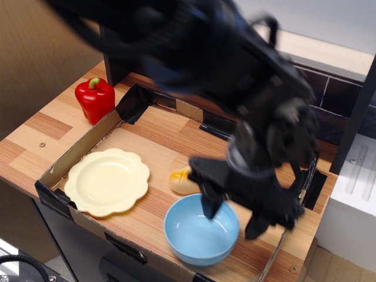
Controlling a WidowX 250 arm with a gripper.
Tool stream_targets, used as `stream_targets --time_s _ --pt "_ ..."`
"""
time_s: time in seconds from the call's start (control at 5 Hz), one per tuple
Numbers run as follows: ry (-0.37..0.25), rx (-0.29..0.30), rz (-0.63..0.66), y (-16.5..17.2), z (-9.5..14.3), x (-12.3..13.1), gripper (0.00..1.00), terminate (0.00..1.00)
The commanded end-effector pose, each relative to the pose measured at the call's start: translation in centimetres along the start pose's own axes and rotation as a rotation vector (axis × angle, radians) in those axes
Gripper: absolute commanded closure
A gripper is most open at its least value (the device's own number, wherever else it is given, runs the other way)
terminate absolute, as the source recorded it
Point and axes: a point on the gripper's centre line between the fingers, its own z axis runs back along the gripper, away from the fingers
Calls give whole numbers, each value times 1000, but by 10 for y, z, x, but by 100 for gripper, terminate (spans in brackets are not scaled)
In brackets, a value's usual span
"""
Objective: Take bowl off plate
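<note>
bowl off the plate, gripper spread above it

bowl (201,232) sat on the wooden floor of the cardboard tray (76,154), near its front edge, well apart from the plate (107,181) at the left. the gripper (234,213) hung over the bowl's far rim with its fingers spread apart, gripping nothing. a yellowish bread roll (183,181) lay just behind the bowl, partly hidden by the arm. a red pepper (94,98) stood outside the tray, at the back left.
</note>
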Motion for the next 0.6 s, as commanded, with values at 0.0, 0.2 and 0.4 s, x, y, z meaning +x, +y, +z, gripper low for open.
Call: stream_targets --time_s 0.0,0.2,0.4 --pt "-75 -5 45 16 18 20 0 0" --pt "-75 -5 45 16 18 20 0 0" --pt "-75 -5 45 16 18 20 0 100"
